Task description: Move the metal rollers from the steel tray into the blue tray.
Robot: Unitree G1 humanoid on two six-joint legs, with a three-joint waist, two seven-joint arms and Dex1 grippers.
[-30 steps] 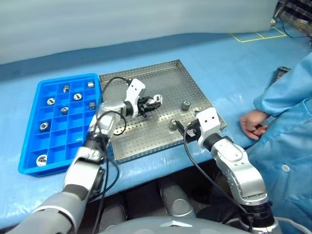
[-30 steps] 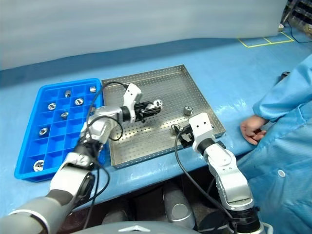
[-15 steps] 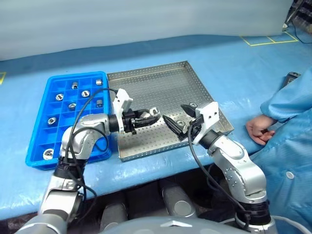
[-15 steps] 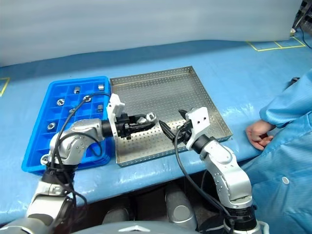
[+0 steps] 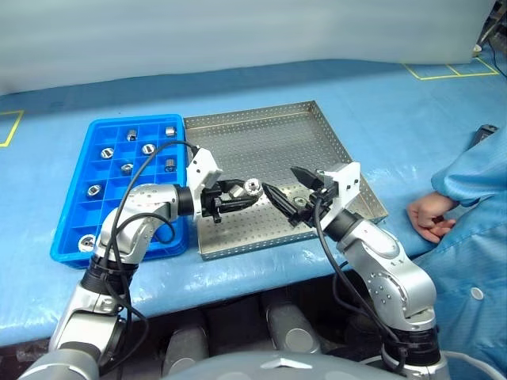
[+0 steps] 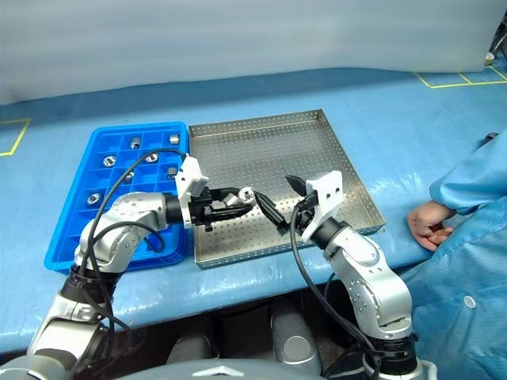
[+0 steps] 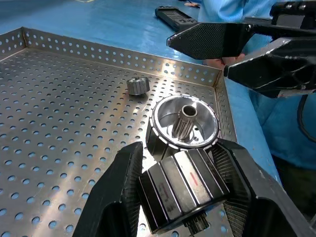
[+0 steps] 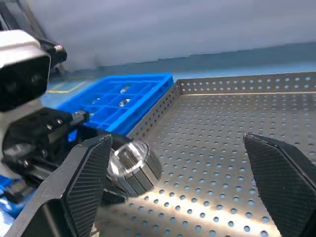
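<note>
My left gripper (image 5: 240,192) is shut on two metal rollers (image 7: 183,163), shiny ribbed cylinders, and holds them just above the steel tray (image 5: 261,134) near its front edge. My right gripper (image 5: 290,188) stands open, its fingers spread just right of those rollers and pointing at them. Another roller (image 7: 138,85) lies on the perforated steel tray by its right rim. The blue tray (image 5: 73,231) sits left of the steel tray, with several rollers (image 5: 127,168) in its compartments.
A person in a blue coat rests a hand (image 5: 428,218) on the table right of the steel tray. A black device (image 5: 485,131) lies at the far right. Blue cloth covers the table.
The camera has shifted. My left gripper has drawn the rollers back toward the tray's front edge. My right gripper has risen and rolled so that its open fingers face the rollers.
</note>
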